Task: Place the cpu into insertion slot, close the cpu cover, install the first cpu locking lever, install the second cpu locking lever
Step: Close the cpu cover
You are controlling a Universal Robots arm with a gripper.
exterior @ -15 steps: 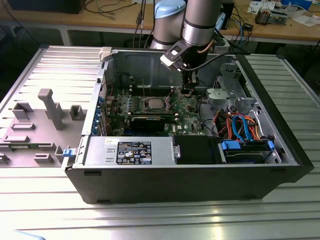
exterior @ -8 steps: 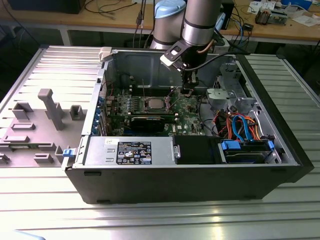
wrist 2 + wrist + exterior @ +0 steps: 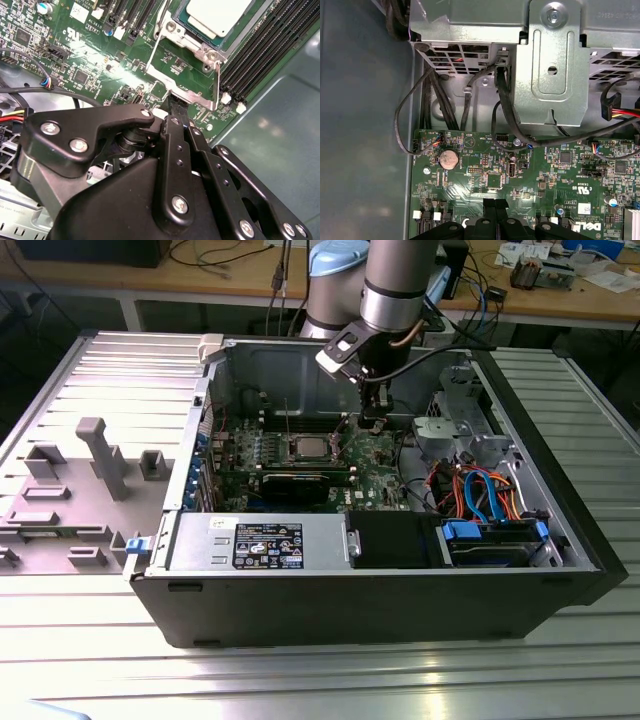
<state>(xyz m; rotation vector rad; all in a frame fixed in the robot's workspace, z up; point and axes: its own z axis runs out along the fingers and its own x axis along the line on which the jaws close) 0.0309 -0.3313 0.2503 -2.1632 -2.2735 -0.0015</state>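
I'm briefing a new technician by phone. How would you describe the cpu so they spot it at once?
Look into the open computer case at the green motherboard. Near its middle, beside the long black memory slots, sits a silver metal frame. The cpu is the flat, pale square inside that frame: smooth and plain, unlike the ribbed black slots around it.

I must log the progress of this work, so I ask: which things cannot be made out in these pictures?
- Exterior view: the cpu is too small to tell whether it is covered and locked down.
- Second wrist view: the top edge cuts off the cpu, and the shut pincer covers whatever its tip touches.
- First wrist view: the bottom edge cuts off the pincer's body.
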